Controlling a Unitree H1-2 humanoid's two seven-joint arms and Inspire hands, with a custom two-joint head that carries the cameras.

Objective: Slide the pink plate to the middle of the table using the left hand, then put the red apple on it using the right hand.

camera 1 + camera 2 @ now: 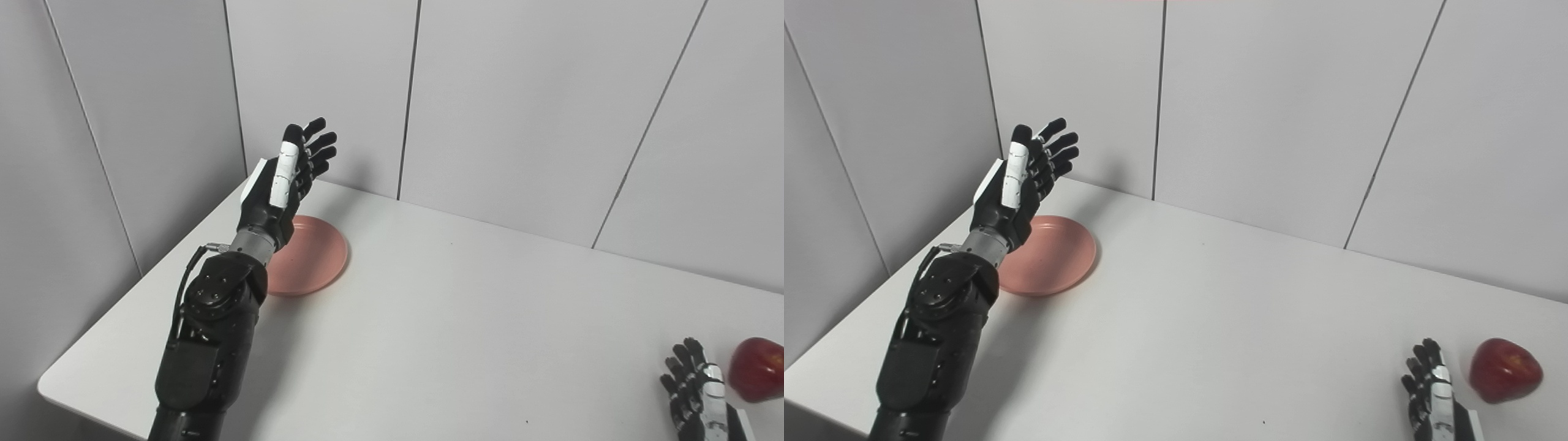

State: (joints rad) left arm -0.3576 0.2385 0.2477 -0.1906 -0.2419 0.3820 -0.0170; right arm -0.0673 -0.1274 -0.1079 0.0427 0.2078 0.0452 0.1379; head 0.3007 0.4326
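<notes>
The pink plate lies on the white table at the far left, near the back corner. My left hand is raised above the plate's left rim, open, fingers spread and pointing up; its wrist hides part of the plate. The red apple rests at the near right of the table. My right hand is low on the table just left of the apple, a small gap between them; its fingers are extended and it holds nothing.
Grey wall panels close in the back and left sides of the table. The table's rounded front-left corner shows at the lower left. No other objects stand on the table.
</notes>
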